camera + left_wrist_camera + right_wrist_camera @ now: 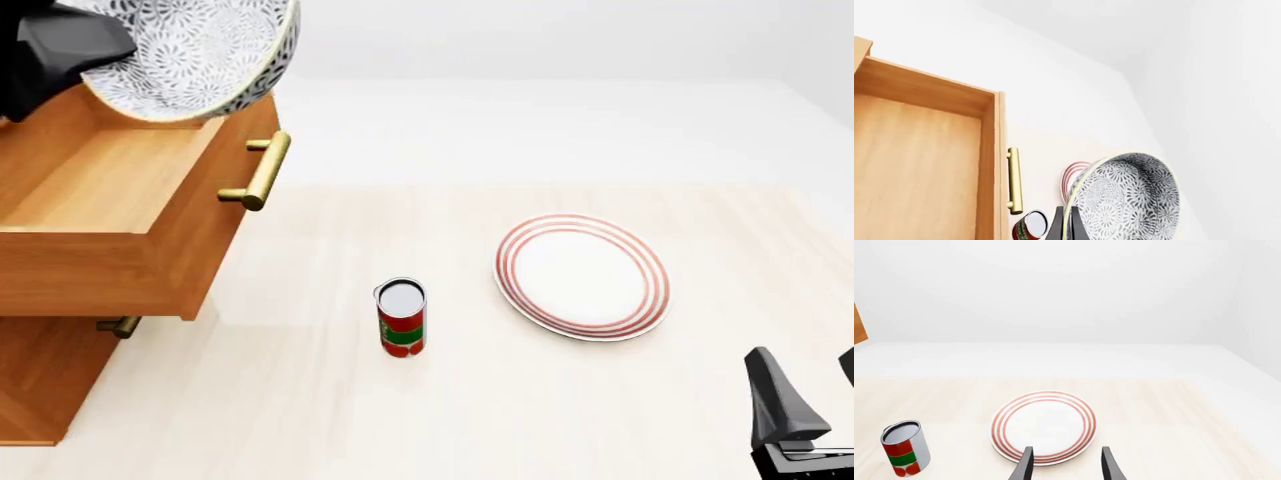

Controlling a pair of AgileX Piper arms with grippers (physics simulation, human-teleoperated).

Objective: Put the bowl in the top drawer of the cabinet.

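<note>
Cabinet at the far left of the front view, its top drawer pulled out and open, brass bar handle on the drawer front, a smaller handle on the front below. Left gripper raised over the drawer's open box, fingers clamped on the rim of the bowl; the bowl hangs tilted from the fingers, patterned inside turned toward the front camera, its lower edge above the drawer's front wall and clear of the wood. Beyond the held bowl, on the table, a red-and-green can stands upright, well apart from the drawer. Plate with red rings lies flat to the right of the can, not touching it. Right gripper low at the near right corner of the table, fingers apart and holding nothing; the plate lies just ahead of its fingertips, the can off to its left.
</note>
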